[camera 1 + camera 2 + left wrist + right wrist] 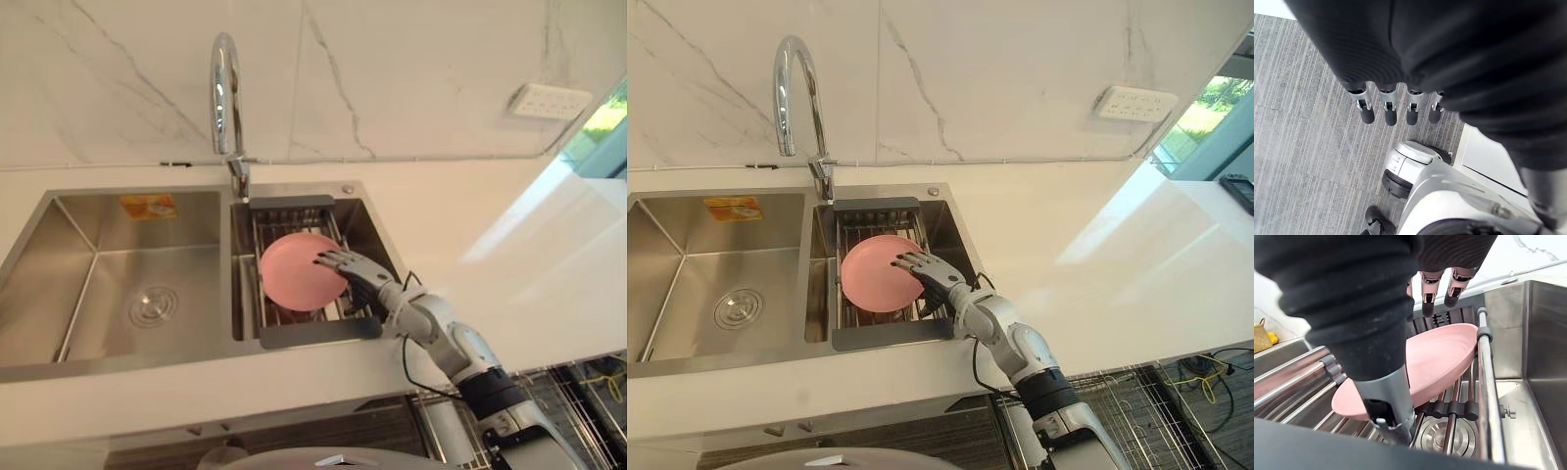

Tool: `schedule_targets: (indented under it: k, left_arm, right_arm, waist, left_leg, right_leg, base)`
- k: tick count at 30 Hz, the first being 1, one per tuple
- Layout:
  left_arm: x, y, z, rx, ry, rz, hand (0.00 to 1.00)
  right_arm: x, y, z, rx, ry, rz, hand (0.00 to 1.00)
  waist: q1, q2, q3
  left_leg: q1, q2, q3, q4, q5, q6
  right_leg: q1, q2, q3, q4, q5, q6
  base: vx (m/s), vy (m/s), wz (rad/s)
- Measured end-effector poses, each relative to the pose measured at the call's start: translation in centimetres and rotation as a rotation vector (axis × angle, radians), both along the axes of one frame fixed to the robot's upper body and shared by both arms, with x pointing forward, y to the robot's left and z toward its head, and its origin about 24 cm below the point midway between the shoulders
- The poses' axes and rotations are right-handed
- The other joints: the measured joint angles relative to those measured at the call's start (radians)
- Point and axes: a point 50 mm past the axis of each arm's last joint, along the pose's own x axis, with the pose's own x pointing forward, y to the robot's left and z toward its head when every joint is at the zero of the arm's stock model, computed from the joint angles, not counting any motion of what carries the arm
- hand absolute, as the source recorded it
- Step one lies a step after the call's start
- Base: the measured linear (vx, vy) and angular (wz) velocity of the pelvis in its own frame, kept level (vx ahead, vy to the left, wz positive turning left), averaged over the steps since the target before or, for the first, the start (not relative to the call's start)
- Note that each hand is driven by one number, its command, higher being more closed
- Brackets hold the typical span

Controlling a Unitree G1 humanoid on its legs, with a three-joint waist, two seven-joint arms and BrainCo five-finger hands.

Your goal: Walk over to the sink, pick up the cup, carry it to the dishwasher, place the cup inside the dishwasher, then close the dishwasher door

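Right robot hand point(358, 274) open, straight fingers over pink plate point(292, 276) in sink rack point(318, 331) (frame centre); left robot hand point(1389, 110) open above floor point(1303, 127).

My right hand point(358, 274) covers the right rim of the pink plate point(294, 274); I can't see contact underneath. The sink point(686, 284) is cut by the left edge.

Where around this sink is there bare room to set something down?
The left basin is bare apart from its drain. The white counter right of the sink, back to the wall, is bare too. The right basin is crowded: a rack holds a pink plate, with the right hand over it.
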Motion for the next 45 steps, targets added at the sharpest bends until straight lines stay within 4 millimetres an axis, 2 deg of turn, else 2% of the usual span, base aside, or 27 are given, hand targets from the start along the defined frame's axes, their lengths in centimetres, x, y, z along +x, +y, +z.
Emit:
schedule_targets:
  k: [10,15,24,28,29,38,45]
  left_arm:
    - [0.0,0.1,0.0,0.003,0.001,-0.011,0.0]
    - [0.1,0.4,0.1,0.008,0.004,-0.026,0.0]
    - [-0.1,0.6,0.1,0.012,0.023,-0.076,0.0]
    - [-0.1,0.6,0.1,0.011,0.024,-0.081,0.0]
    - [-0.1,0.6,0.1,0.011,0.024,-0.082,0.0]
    - [-0.3,0.6,0.1,0.012,0.032,-0.087,0.0]
    - [-0.3,1.0,0.2,0.021,0.032,-0.091,0.0]
  right_arm:
    - [-0.6,1.1,-1.2,-0.11,-0.035,0.064,0.0]
    - [-0.5,0.5,-2.9,-0.144,-0.002,0.052,0.0]
    - [0.4,-0.5,-3.8,-0.136,-0.094,0.008,0.0]
    - [0.6,-0.9,-4.0,-0.156,-0.116,-0.017,0.0]
    - [0.8,-1.0,-4.0,-0.161,-0.115,-0.027,1.0]
    - [1.2,-0.9,-3.9,-0.187,-0.095,-0.028,1.0]
    - [1.2,-1.1,-4.0,-0.162,-0.127,0.023,1.0]
  waist:
    - [0.02,-0.004,0.003]
    - [0.026,-0.014,0.005]
    - [0.038,-0.026,0.014]
    - [0.043,-0.026,0.014]
    - [0.044,-0.026,0.014]
    - [0.048,-0.029,0.015]
    - [0.051,-0.042,0.02]
  left_leg:
    - [-0.003,-0.003,-0.008,0.0,-0.001,0.001]
    - [-0.013,-0.005,-0.029,0.0,0.002,0.002]
    - [-0.007,-0.005,-0.036,-0.001,0.008,0.002]
    - [-0.012,-0.008,-0.056,-0.001,0.007,0.0]
    - [-0.016,-0.008,-0.057,-0.001,0.007,0.001]
    - [-0.021,-0.006,-0.055,-0.001,0.007,0.001]
    - [-0.022,-0.007,-0.063,-0.001,0.012,-0.005]
  right_leg:
    - [-0.001,-0.003,-0.006,0.005,-0.008,0.002]
    - [0.001,-0.003,-0.025,0.007,-0.01,0.003]
    - [0.006,-0.005,-0.033,0.018,-0.024,-0.007]
    - [0.006,-0.01,-0.049,0.03,-0.034,0.001]
    - [0.005,-0.01,-0.054,0.03,-0.035,0.001]
    - [0.005,-0.01,-0.06,0.029,-0.036,0.001]
    - [0.006,-0.01,-0.066,0.033,-0.039,0.001]
  base:
    - [0.0,0.0,0.0]
    - [0.01,-0.001,0.12]
    - [-0.01,0.001,0.02]
    - [-0.05,0.004,0.14]
    - [-0.04,0.003,0.11]
    - [0.0,0.001,0.02]
    - [0.0,0.0,0.01]
